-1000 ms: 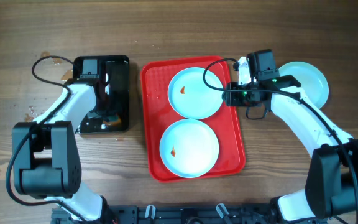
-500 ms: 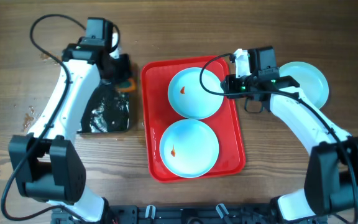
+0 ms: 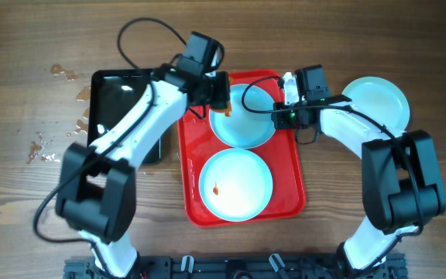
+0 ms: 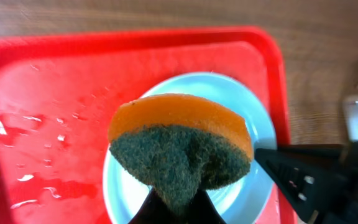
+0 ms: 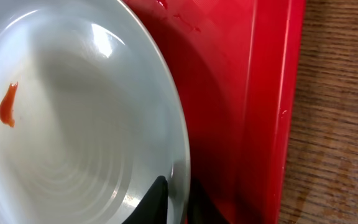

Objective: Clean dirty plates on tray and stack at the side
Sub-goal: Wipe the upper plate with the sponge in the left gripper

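The red tray [image 3: 186, 147] holds two pale blue plates. The far plate [image 3: 246, 124] has an orange stain [image 3: 228, 112]; the near plate [image 3: 236, 184] has a small stain [image 3: 217, 187]. A third plate [image 3: 378, 101] lies on the table to the right. My left gripper [image 3: 217, 91] is shut on an orange and green sponge [image 4: 179, 146], held above the far plate's [image 4: 247, 112] left part. My right gripper [image 3: 281, 115] is shut on the far plate's right rim; the right wrist view shows its fingers [image 5: 176, 199] pinching the rim [image 5: 179, 143], with the stain [image 5: 7, 104] at the left.
A black tray [image 3: 114, 93] with wet patches lies left of the red tray. Water drops and orange specks [image 3: 49, 139] mark the wood at the far left. The red tray's floor [image 4: 48, 124] is wet. The two arms are close together over the tray's far end.
My left arm swung from the black tray to the right with the sponge, ending over the far plate. My right gripper moved down onto that plate's rim.
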